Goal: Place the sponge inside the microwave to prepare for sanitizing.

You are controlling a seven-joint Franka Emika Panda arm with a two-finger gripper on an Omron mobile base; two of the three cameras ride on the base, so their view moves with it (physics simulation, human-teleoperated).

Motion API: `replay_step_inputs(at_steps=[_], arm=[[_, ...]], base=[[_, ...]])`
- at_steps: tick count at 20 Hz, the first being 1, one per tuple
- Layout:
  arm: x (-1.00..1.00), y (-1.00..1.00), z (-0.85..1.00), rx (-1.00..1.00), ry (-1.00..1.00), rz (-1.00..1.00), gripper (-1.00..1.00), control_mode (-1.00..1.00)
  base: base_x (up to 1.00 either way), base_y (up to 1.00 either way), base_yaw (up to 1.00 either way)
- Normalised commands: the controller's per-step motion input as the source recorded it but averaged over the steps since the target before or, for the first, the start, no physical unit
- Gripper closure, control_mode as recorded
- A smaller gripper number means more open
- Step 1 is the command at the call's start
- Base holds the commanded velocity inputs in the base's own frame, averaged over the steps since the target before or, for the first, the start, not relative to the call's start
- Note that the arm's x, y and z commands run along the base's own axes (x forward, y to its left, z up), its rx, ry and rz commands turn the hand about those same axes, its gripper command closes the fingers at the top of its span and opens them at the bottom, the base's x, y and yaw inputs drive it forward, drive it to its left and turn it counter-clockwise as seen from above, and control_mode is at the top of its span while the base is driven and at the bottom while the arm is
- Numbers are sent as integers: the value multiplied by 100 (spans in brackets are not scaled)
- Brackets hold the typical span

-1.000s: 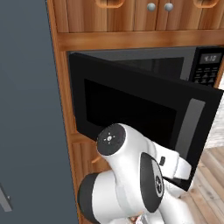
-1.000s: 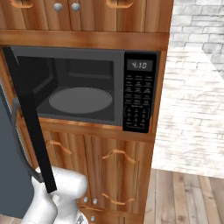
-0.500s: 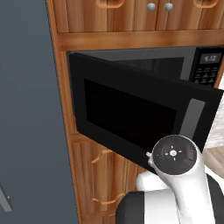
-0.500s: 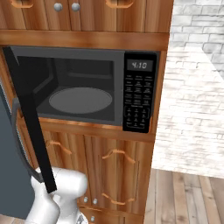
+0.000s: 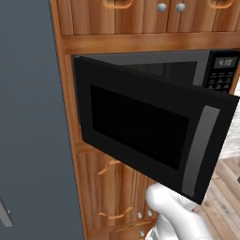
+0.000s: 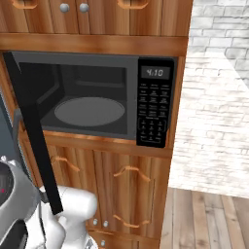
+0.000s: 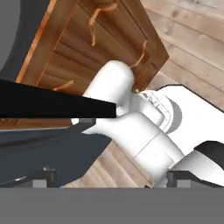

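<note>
The microwave (image 6: 97, 73) is built into wooden cabinets, and its black door (image 5: 140, 126) stands swung wide open. The door's grey handle (image 5: 201, 150) is at its free edge. Inside lies the round grey turntable (image 6: 90, 111) with nothing on it. The keypad (image 6: 154, 107) with its display sits to the right. The sponge is out of view. In the hand view my gripper (image 7: 113, 177) is open, its two dark fingertips (image 7: 46, 173) far apart with nothing between them. It is up high, looking down past the black edge of the door (image 7: 52, 105).
A tall grey fridge (image 5: 28, 117) stands left of the microwave. Wooden cabinet doors (image 6: 126, 189) with round knobs run below it, and more cabinets (image 5: 140, 14) above. A wooden floor (image 6: 214, 219) and white brick wall (image 6: 219, 73) lie to the right.
My arm has swung to the right, away from in front of the door. The microwave and its door have not moved.
</note>
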Motion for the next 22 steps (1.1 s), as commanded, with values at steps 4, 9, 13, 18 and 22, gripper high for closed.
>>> replay_step_inputs(at_steps=[4,9,13,18,22], arm=[[0,-92,1,69,0,22,-100,-100],[30,-88,0,71,0,11,-100,-100],[55,-73,0,50,0,7,-100,-100],[67,-7,-10,11,0,11,-100,-100],[98,0,-6,3,0,13,-100,-100]], base=[[0,0,0],[0,0,0],[0,0,0],[0,0,0],[0,0,0]])
